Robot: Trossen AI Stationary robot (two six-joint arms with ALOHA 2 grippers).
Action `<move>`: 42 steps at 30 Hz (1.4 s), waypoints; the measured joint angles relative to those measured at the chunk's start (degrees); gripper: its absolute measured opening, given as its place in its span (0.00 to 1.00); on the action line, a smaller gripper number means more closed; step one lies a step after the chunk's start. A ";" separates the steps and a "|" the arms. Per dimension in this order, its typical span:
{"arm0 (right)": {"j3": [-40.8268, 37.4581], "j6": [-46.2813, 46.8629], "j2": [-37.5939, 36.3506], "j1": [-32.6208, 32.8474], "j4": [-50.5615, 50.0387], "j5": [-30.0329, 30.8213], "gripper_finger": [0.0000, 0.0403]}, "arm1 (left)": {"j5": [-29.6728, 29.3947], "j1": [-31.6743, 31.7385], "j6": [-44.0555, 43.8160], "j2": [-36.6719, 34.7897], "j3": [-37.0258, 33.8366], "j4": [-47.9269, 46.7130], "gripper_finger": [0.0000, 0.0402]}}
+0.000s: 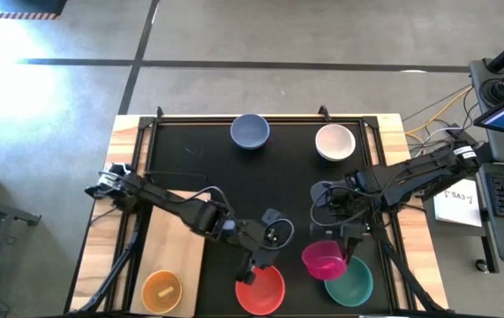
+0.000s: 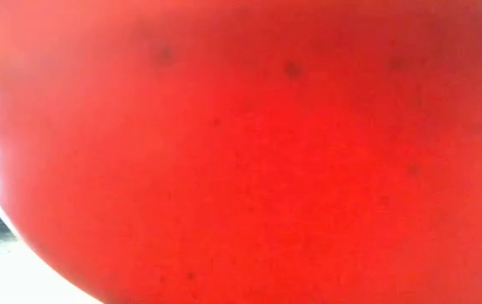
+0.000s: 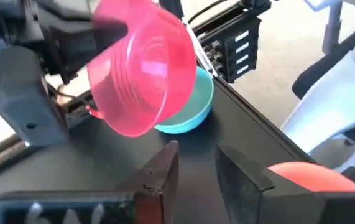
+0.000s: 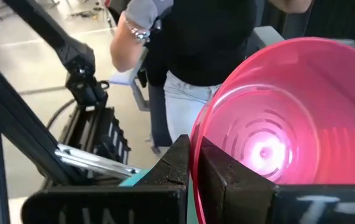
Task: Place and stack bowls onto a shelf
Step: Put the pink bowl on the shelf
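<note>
A: Where was the right gripper (image 1: pixel 338 252)?

B: Over the near right part of the black tabletop (image 1: pixel 287 177), its fingers (image 4: pixel 217 177) clamped on the rim of the magenta bowl (image 1: pixel 324 259) — one finger inside the wall, one outside. The bowl hung tilted above the teal bowl (image 1: pixel 350 280), overlapping its far-left edge in the high view.

A: And the left gripper (image 1: pixel 253 271)?

B: At the far rim of the red bowl (image 1: pixel 261 291), near the table's front edge. Fingers (image 3: pixel 158 177) stood apart with a narrow gap between them, nothing gripped in that gap; the red rim showed just beside one finger in the left wrist view. Whether a finger touched the rim, I couldn't tell.

A: The other bowls?

B: Orange bowl (image 1: pixel 162 290) sat on the shelf (image 1: pixel 170 243), the light wooden board at the table's left, at its near end — something yellow lay inside it. Blue-grey bowl (image 1: pixel 250 131) and white bowl (image 1: pixel 334 141) stood well apart along the far edge of the tabletop.

A: Low view?

B: Filled with red — the red bowl's wall right up against the lens.

A: Anyone about?

B: A person (image 4: pixel 196 56) in a dark top and light trousers sat beyond the table, seen in the right wrist view.
</note>
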 joint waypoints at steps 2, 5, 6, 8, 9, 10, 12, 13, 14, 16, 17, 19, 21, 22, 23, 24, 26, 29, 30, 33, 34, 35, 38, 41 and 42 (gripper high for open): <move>-0.37 -2.88 0.00 0.00 -0.05 0.39 0.02 | 0.17 0.35 2.70 0.08 0.00 1.51 0.26; -0.45 -4.53 0.02 0.00 1.04 0.81 0.02 | 0.17 0.51 6.62 0.28 0.00 2.93 0.31; -0.45 -4.56 0.02 0.00 2.10 1.05 0.02 | 0.17 0.62 7.62 0.31 0.00 3.52 0.32; -0.45 -4.56 0.08 0.00 4.23 1.34 0.02 | 0.30 0.81 9.10 0.31 0.00 4.81 0.34; -0.45 -4.58 0.16 -0.01 5.24 1.42 0.02 | 0.80 0.90 9.73 0.31 0.01 5.45 0.35; -0.45 -4.59 0.29 -0.05 6.34 1.45 0.02 | 1.65 1.01 10.22 0.31 0.02 5.79 0.36; -0.45 -4.60 0.33 -0.13 7.42 1.87 0.02 | 2.73 1.08 10.72 0.31 0.02 6.13 0.36; -0.45 -4.68 0.33 -0.13 8.26 2.34 0.02 | 3.06 1.15 10.81 0.31 0.02 6.19 0.36; -0.45 -4.77 0.33 -0.13 9.18 2.91 0.02 | 3.24 1.15 10.81 0.31 0.02 6.36 0.36; -0.45 -5.31 0.33 -0.13 10.57 3.22 0.02 | 4.49 1.28 11.06 0.31 0.02 6.98 0.36; -0.45 -5.53 0.33 -0.13 11.59 3.28 0.02 | 5.83 1.38 11.29 0.31 0.02 7.24 0.36; -0.45 -6.10 0.67 -0.13 13.10 3.23 0.02 | 8.23 1.66 11.41 0.75 0.02 8.63 0.36; -0.45 -6.19 1.26 -0.13 14.58 3.36 0.02 | 10.16 1.86 11.41 1.05 0.02 9.33 0.36; -0.45 -6.10 1.80 -0.13 15.60 3.35 0.02 | 11.74 2.14 11.39 1.48 0.02 9.38 0.36; -0.45 -6.07 2.41 -0.13 16.73 3.56 0.02 | 13.48 2.52 11.24 2.00 0.02 10.15 0.36; -0.41 -6.78 2.83 -0.13 16.54 3.28 0.02 | 15.03 2.73 11.16 2.20 0.02 10.39 0.36; -0.54 -8.20 3.22 -0.14 14.88 2.63 0.02 | 16.50 2.83 10.83 2.36 -0.09 10.03 0.36; -0.48 -8.05 2.98 -0.13 15.28 2.69 0.02 | 16.65 2.79 10.10 2.26 -0.03 10.60 0.35; -0.34 -7.71 2.95 -0.13 15.33 2.68 0.02 | 16.63 2.77 9.80 2.25 -0.02 10.68 0.34; -0.21 -7.48 2.95 -0.13 15.30 2.73 0.02 | 16.63 2.77 9.51 2.25 0.02 10.53 0.27; -0.21 -7.47 2.95 -0.13 15.25 2.73 0.02 | 16.63 2.77 9.47 2.25 0.03 10.53 0.24; -0.21 -7.36 2.95 -0.13 15.13 2.73 0.02 | 16.63 2.81 9.45 2.25 0.05 10.53 0.20; -0.21 -5.38 2.95 -0.13 15.09 2.83 0.02 | 16.69 2.85 9.18 2.25 0.07 9.63 0.06; -0.19 -2.09 2.95 -0.15 15.85 2.88 0.02 | 16.87 2.85 8.51 2.25 0.06 8.78 0.03; -0.19 -0.63 2.95 -0.15 16.24 2.88 0.02 | 16.90 2.85 8.34 2.25 0.07 8.60 0.03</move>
